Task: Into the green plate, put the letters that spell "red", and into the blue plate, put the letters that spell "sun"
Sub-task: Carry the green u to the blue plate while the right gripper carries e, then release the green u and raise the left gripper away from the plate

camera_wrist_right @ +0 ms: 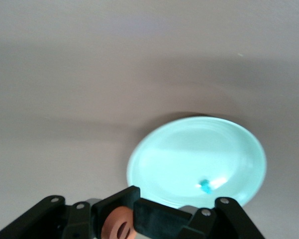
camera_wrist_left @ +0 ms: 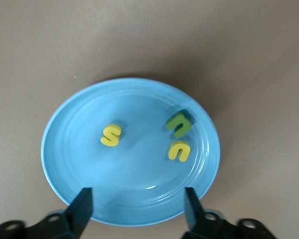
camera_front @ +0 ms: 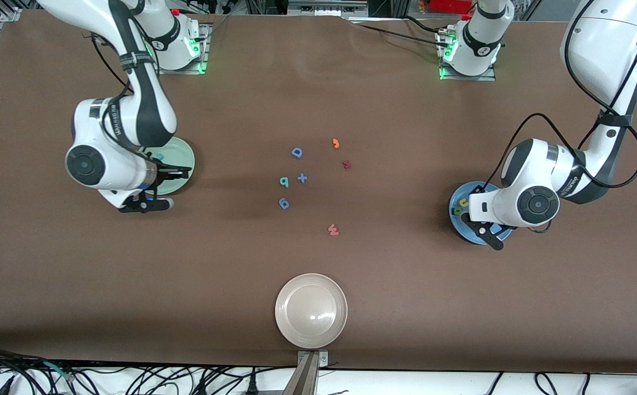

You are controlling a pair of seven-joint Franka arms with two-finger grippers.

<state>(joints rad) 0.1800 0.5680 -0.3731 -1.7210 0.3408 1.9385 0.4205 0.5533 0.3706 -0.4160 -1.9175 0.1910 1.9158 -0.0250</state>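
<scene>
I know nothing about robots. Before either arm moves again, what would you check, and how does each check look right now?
1. Yellow "s", yellow "u" and green "n" lie in the blue plate: ok.
2. Left tool open, empty, over that plate: ok.
3. Right tool shut on the orange letter: ok.
4. Right tool over the green plate's middle: not ok, near its rim.
5. Teal letter in the green plate: ok; a second one: cannot tell.
</scene>
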